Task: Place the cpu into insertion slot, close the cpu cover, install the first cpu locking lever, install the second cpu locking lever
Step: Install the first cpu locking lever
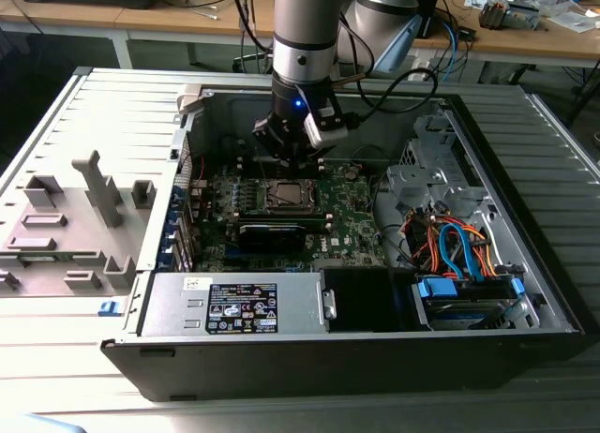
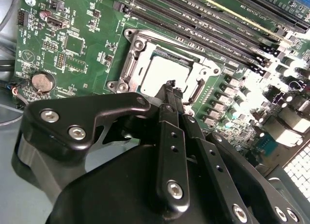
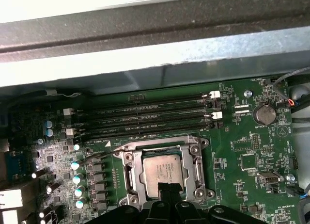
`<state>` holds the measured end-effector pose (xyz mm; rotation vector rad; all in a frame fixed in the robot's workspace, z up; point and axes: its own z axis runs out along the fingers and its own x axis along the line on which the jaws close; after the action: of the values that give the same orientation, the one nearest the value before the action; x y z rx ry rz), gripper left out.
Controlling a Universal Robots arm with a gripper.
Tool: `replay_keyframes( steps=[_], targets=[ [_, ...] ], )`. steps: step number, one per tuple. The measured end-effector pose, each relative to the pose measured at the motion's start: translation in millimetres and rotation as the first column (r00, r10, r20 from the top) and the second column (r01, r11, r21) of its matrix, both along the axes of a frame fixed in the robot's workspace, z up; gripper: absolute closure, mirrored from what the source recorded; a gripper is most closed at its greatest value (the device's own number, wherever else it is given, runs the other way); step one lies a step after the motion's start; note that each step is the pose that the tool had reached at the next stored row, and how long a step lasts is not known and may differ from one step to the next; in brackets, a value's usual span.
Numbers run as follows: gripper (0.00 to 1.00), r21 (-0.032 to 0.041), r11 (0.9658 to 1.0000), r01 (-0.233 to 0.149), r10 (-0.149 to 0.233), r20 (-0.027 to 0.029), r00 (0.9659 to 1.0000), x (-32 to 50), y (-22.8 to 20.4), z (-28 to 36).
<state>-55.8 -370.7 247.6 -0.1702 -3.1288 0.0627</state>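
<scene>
The cpu (image 3: 162, 171) lies in the insertion slot (image 3: 127, 173) beneath the jaws.

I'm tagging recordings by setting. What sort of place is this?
Probably an electronics or robotics lab: an opened computer case on a slatted metal table, wooden workbenches with cables behind, the arm's pincer above the cpu.

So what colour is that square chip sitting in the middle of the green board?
Silver-grey: the cpu has a pale metal top, clearest in the first wrist view.
</scene>
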Motion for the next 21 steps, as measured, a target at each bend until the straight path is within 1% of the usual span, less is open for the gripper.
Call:
replay_keyframes(
  steps=[9, 21],
  targets=[
    [0.89, 0.0, 0.9997, -0.023, 0.023, 0.0001, 0.9997, 0.0, 0.0, 0.0],
    [0.89, 0.0, 0.9984, -0.056, 0.056, 0.0, 0.9984, 0.0, 0.0, 0.0]
  ],
)
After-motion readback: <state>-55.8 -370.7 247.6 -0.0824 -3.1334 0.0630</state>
